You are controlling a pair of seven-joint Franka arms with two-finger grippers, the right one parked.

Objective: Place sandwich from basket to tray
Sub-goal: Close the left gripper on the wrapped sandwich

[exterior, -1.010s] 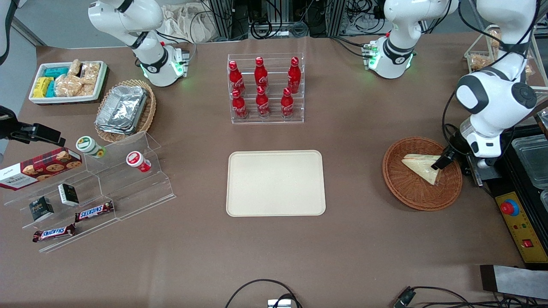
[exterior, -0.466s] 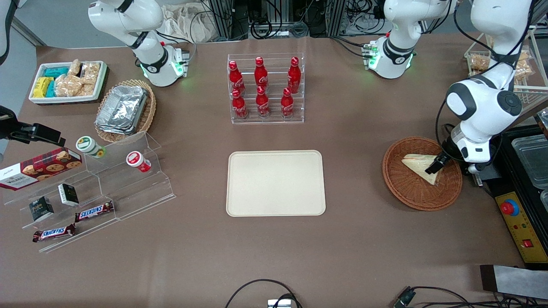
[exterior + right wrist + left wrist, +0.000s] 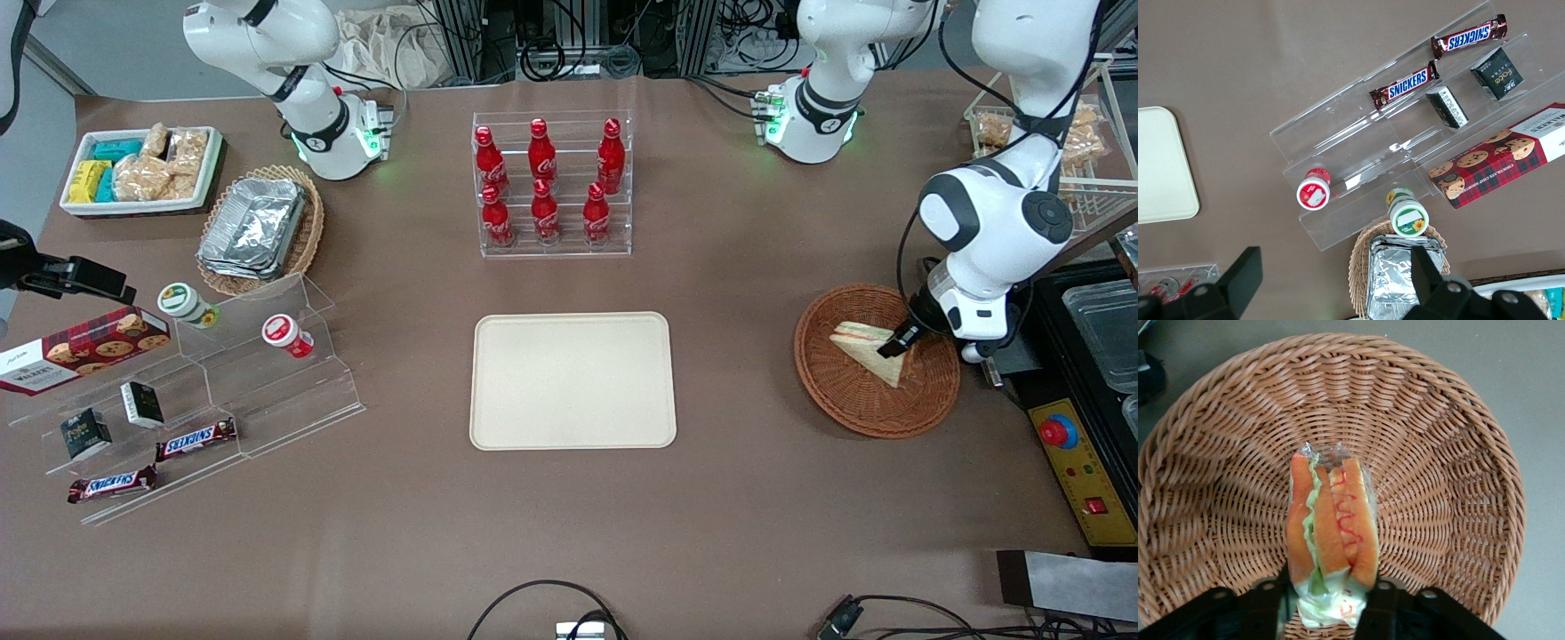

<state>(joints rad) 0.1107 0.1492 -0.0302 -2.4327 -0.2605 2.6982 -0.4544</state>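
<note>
Reddish-brown wicker surrounds my gripper, which is down inside the basket at the working arm's end of the bench, with its two black fingers clamped on either side of the sandwich. The sandwich stands on edge over the basket's middle, orange and green filling layers facing my wrist camera through the clear wrap, its wide end pinched between my fingers. The cream tray lies flat at the centre of the bench, well apart from the basket, with nothing on it.
</note>
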